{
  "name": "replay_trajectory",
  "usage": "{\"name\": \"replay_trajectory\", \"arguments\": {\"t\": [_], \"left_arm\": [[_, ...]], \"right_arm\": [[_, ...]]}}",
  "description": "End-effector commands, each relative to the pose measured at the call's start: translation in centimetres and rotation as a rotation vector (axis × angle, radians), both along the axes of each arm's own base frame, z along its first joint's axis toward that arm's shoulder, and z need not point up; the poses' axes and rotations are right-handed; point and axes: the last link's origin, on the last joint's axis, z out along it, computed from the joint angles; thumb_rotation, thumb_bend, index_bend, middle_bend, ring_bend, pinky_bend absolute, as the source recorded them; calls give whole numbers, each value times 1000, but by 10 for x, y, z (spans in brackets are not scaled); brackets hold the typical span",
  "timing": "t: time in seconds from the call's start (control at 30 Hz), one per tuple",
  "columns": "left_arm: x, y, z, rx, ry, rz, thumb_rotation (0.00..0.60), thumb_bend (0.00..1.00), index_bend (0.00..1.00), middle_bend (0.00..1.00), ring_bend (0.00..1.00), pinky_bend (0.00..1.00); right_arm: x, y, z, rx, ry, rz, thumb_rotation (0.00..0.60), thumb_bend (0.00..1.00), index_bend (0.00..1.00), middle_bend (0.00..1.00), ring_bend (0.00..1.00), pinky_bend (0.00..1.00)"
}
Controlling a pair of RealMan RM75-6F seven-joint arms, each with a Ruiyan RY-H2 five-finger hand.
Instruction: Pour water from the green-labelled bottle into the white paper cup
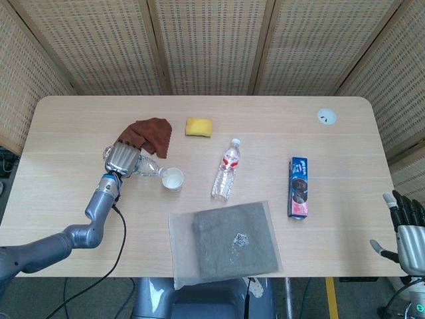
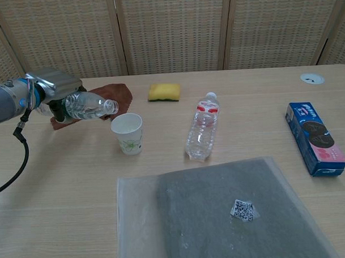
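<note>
Two robot hands appeared at this moment, and only one was at work. At the left of both views, the left hand (image 2: 51, 88) was clamped around a clear bottle (image 2: 89, 105), held nearly level with its open mouth pointing right, just above and to the left of the white paper cup (image 2: 127, 133). The label could not be made out under the fingers, so its green colour could not be confirmed. The cup stood upright at centre left of the table (image 1: 80, 126), just in front of a brown cloth (image 1: 147, 133). At the lower right corner of the head view, the right hand (image 1: 406, 230) hung off the table edge, fingers apart and empty. Judging from this, the mouth reached only just over the cup's rim, so careless tipping could have spilled water onto the table, and a bump from the bottle neck could have knocked over the light cup.
</note>
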Motion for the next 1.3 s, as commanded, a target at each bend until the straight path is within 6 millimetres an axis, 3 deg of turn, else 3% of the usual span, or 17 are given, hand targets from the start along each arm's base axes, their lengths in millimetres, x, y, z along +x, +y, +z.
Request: {"name": "replay_trajectory", "arguments": {"t": [0.03, 1.3], "left_arm": [[-1, 0, 0, 4, 11, -2, 600, 612, 687, 516, 326, 349], [-6, -1, 10, 30, 68, -17, 600, 611, 687, 516, 326, 350]], "right_arm": [[0, 0, 0, 0, 0, 1, 600, 0, 22, 0, 0, 0], [1, 1, 0, 0, -1, 3, 600, 0, 22, 0, 0, 0]]}}
